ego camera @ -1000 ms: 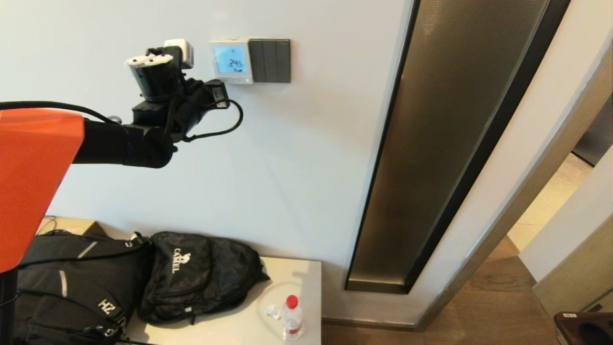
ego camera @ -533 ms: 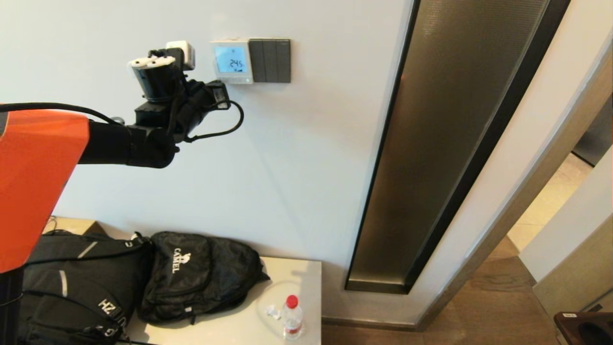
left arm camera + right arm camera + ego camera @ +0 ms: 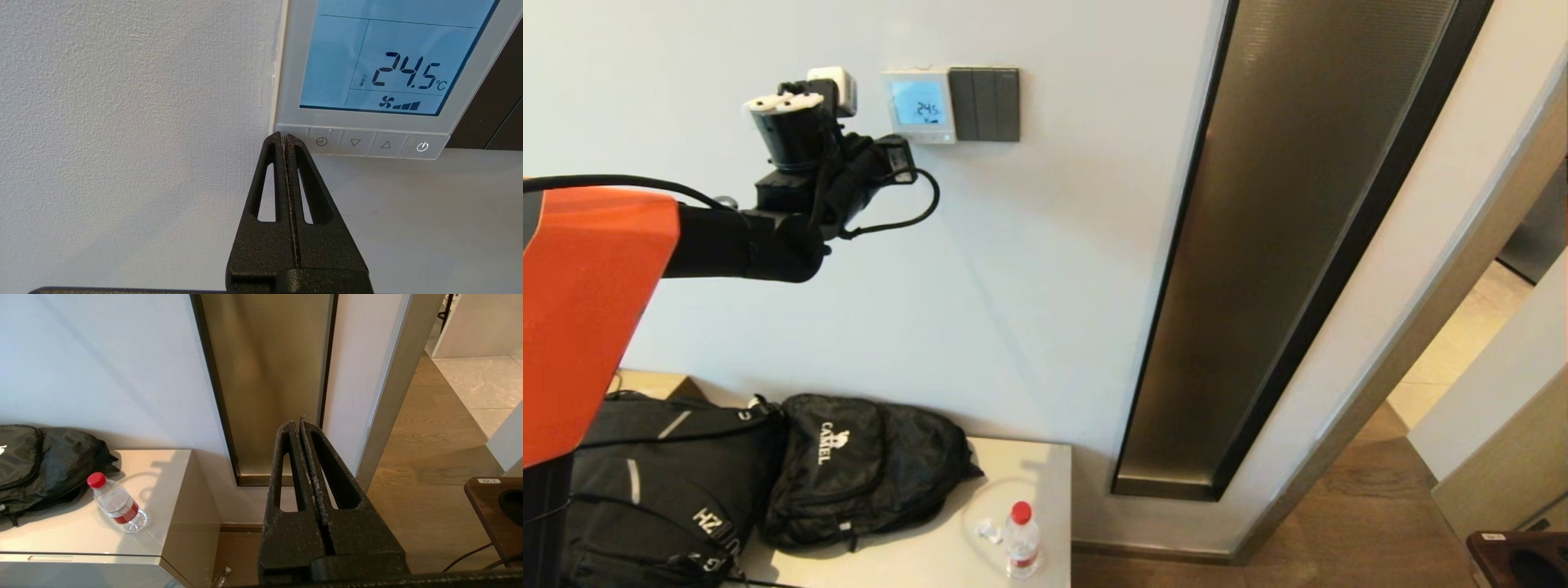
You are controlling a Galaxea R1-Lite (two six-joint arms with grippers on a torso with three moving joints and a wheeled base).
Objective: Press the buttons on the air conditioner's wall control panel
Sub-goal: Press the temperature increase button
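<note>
The air conditioner's wall control panel (image 3: 920,104) is a small white square on the wall, and its light-blue screen (image 3: 380,61) reads 24.5 °C. The buttons (image 3: 367,143) form a row along its lower edge: clock, down, up and power keys. My left gripper (image 3: 284,135) is shut and empty. Its tips sit at the panel's lower left corner, over the leftmost key; whether they touch it I cannot tell. In the head view the left gripper (image 3: 903,147) is just below and left of the panel. My right gripper (image 3: 297,422) is shut, empty and parked low, away from the panel.
A dark grey three-rocker switch plate (image 3: 986,104) adjoins the panel's right side. Below stands a beige cabinet (image 3: 1045,465) with two black backpacks (image 3: 858,469) and a water bottle (image 3: 1019,541). A tall bronze glass panel (image 3: 1282,245) is to the right.
My left arm has hardly moved, and the shut gripper stays at the panel's lower left corner. The screen reading is unchanged.
</note>
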